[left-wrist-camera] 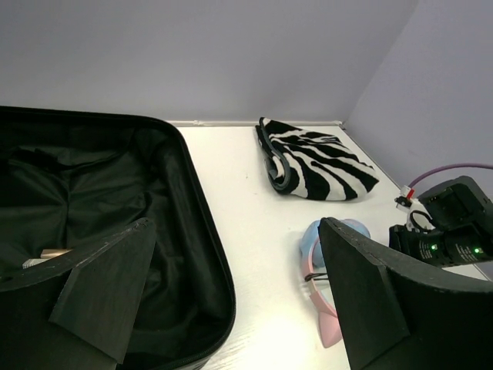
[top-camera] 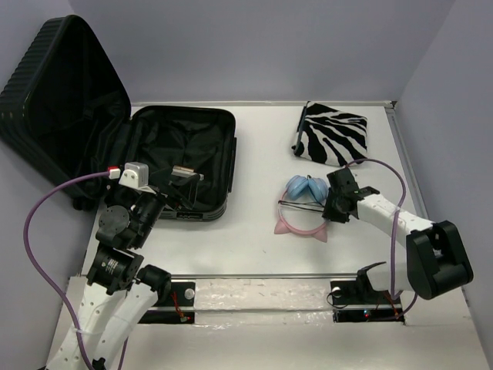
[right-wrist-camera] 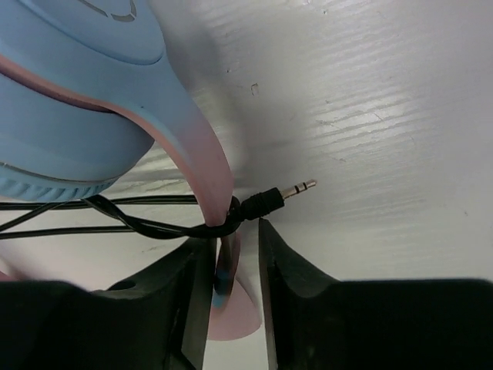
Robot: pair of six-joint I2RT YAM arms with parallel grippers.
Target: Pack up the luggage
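Right gripper point(right-wrist-camera: 231, 239): jaws drawn in narrow, straddling the pink plastic headband point(right-wrist-camera: 208, 154) of a pair of blue-and-pink headphones point(top-camera: 304, 189). One finger point(right-wrist-camera: 181, 301) lay against the band. On the other side only a sliver of gap showed, so I could not tell whether the band was truly pinched or merely bracketed. Just ahead of my fingertips a thin black cable point(right-wrist-camera: 115, 220) looped round the band. Its metal-tipped audio plug point(right-wrist-camera: 286, 191) lay on the white table point(right-wrist-camera: 370, 92), slightly to one side of the fingertips. A rounded blue ear cup point(right-wrist-camera: 69, 108) sat close, ahead and to the other side.

Left gripper point(left-wrist-camera: 235, 231): jaws spread as wide as they go, nothing between them. One finger point(left-wrist-camera: 108, 285) hung over the large black hard-shell suitcase with ribbed shells point(top-camera: 181, 150), which lay open under and ahead of it, with black fabric lining point(left-wrist-camera: 77, 185) showing inside. The other finger point(left-wrist-camera: 370, 301) hung over the open suitcase too. The suitcase lid point(top-camera: 54, 85) stood raised, off to the left of these fingers. A small pale thing point(left-wrist-camera: 46, 254) lay on the lining beside the first finger, too hidden to name.

A zebra-striped black-and-white fabric pouch point(left-wrist-camera: 320, 162) lay ahead of the other finger, well apart, near the back wall. The headphones lay well to the right of that same finger, across the table.
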